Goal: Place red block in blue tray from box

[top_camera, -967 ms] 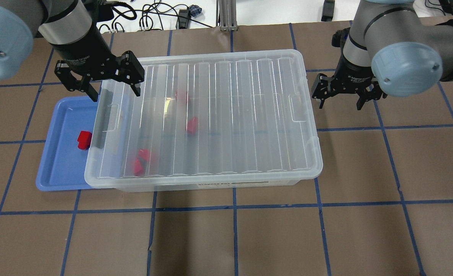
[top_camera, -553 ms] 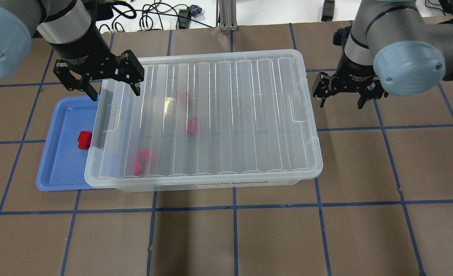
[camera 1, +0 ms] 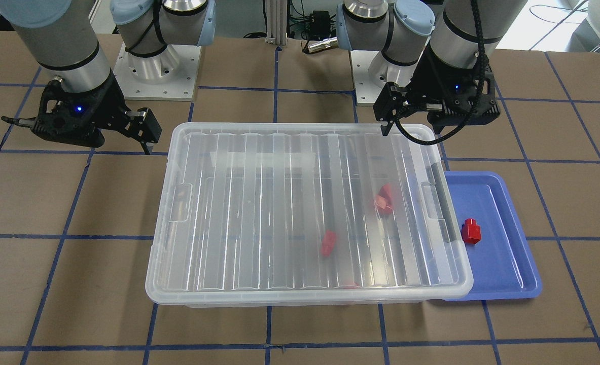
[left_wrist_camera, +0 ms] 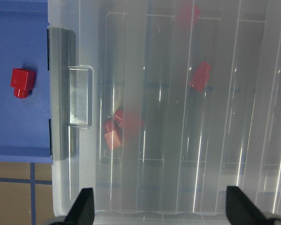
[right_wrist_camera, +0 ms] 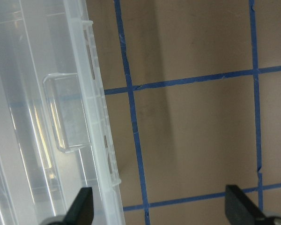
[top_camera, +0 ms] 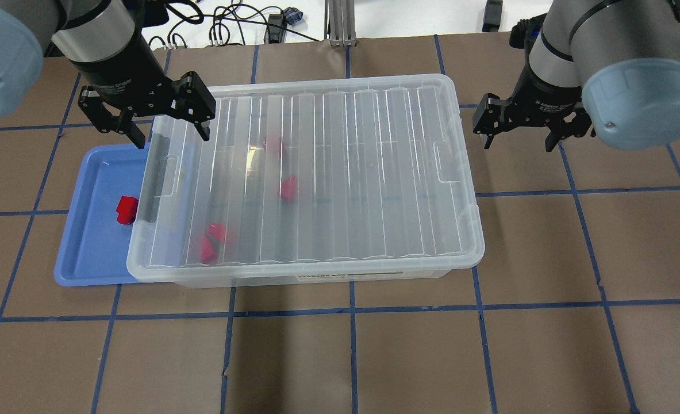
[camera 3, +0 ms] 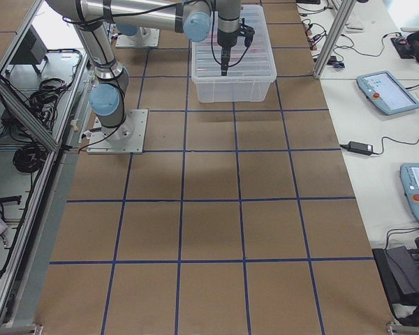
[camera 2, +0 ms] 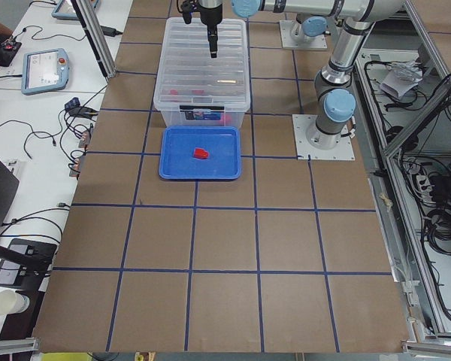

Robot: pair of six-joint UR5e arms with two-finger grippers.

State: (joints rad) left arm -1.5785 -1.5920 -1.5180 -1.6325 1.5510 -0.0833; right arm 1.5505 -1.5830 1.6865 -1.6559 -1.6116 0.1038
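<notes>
The box [top_camera: 345, 172] is a clear bin with its ribbed lid on and a greyish latch bar [top_camera: 149, 184] at its left end. Four red blocks show blurred through the lid [top_camera: 288, 187] [top_camera: 273, 144] [top_camera: 212, 241]. The blue tray [top_camera: 95, 253] lies against that end, partly under the box rim, with one red block [top_camera: 126, 209] in it. The left wrist view shows this block [left_wrist_camera: 22, 82] too. My left gripper [top_camera: 172, 138] is open and empty above the box's far left corner. My right gripper [top_camera: 518, 145] is open and empty over the table, right of the box.
Brown table with a blue tape grid [top_camera: 351, 310]. Cables and a metal post [top_camera: 340, 23] lie beyond the far edge. In the front-facing view both arm bases [camera 1: 152, 66] stand behind the box.
My right gripper has moved toward the far edge and a little right, away from the box. My left gripper has hardly moved. Both stay open; blocks, tray and box have not moved.
</notes>
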